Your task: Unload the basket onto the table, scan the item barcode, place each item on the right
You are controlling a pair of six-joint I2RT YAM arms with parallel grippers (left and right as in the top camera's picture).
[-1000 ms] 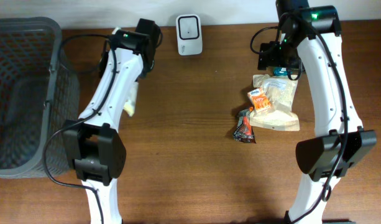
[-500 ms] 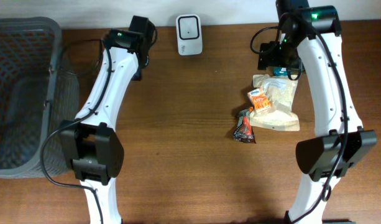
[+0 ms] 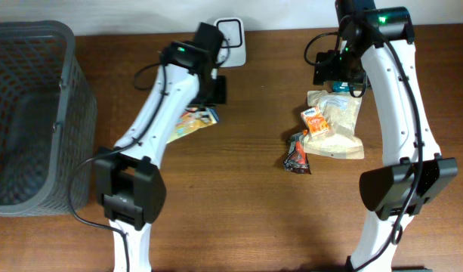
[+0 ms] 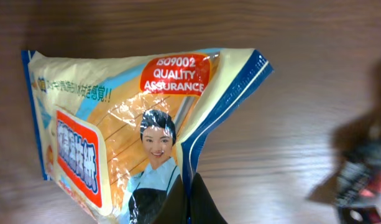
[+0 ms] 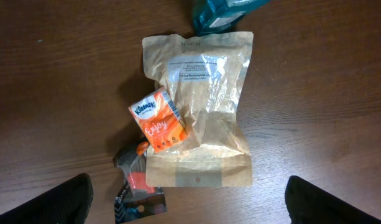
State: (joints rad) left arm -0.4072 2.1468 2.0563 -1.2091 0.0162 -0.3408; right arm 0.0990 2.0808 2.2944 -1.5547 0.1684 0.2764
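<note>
Left end effector [image 3: 213, 97] apparently gripping yellow packet [image 3: 190, 123] below white scanner [image 3: 234, 38], grey basket [image 3: 63, 75] far left

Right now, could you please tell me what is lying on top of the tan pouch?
An orange Kleenex pack rests on the left side of the tan pouch. Whatever is beneath the pouch is covered; a dark wrapper lies at its lower-left corner.

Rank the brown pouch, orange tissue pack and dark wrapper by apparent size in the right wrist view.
1. brown pouch, clearly largest.
2-3. orange tissue pack and dark wrapper: unsure; they look similar, and the wrapper is cut off by the frame's edge.
</note>
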